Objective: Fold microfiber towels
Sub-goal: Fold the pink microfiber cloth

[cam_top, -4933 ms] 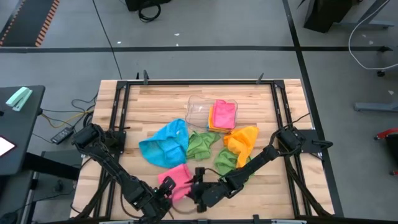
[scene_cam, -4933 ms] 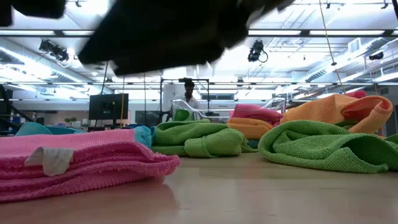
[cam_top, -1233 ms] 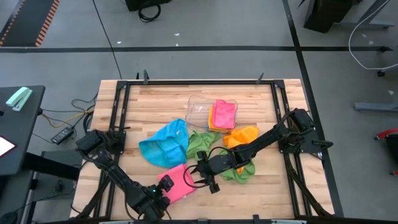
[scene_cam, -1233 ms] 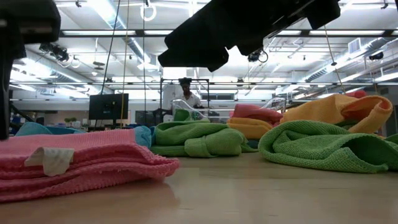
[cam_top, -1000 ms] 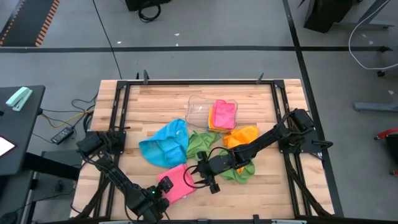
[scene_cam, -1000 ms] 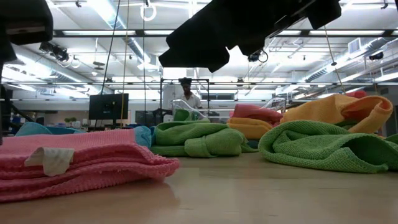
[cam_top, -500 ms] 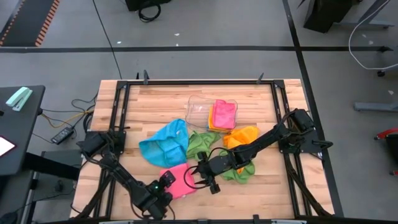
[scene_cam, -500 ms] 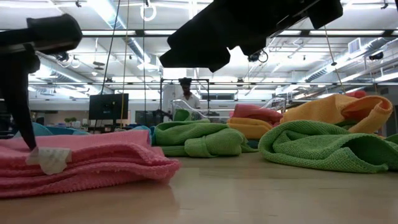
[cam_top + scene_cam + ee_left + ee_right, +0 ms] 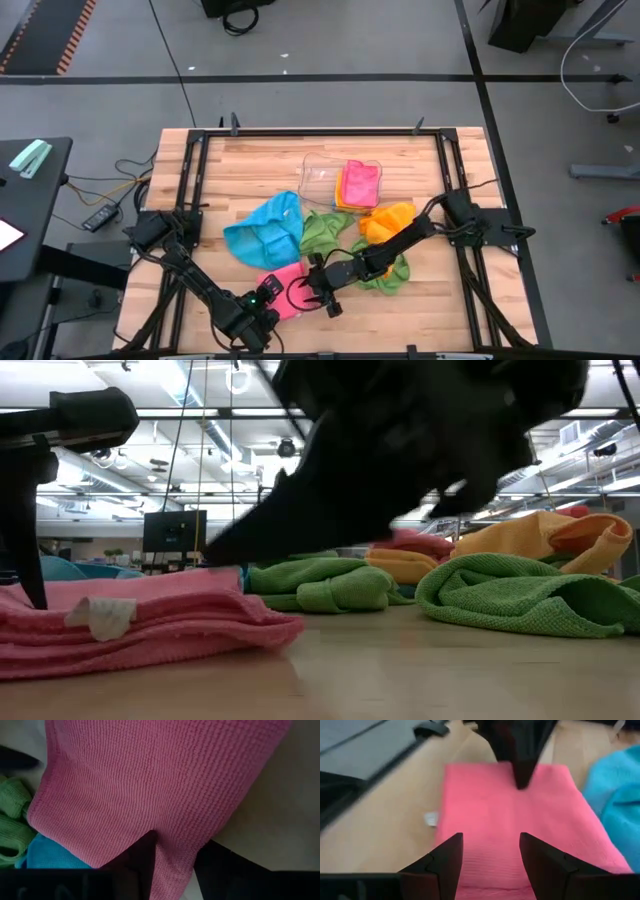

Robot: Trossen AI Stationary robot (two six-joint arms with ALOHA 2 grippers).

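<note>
Pink towel (image 9: 150, 785) edge pinched by left hand (image 9: 172, 865) (right hand (image 9: 490, 857) spread above).

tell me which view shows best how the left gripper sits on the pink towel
The left wrist view: the left gripper has its fingers straddling an edge fold of the pink towel. The low view shows one finger planted on it, near a white tag. The high view shows only its position.

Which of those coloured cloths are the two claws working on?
The pink cloth at the table's front edge, lying flat and folded. The left claw pinches its edge; the right claw hovers beside it. The others outside the clear bin lie crumpled.
</note>
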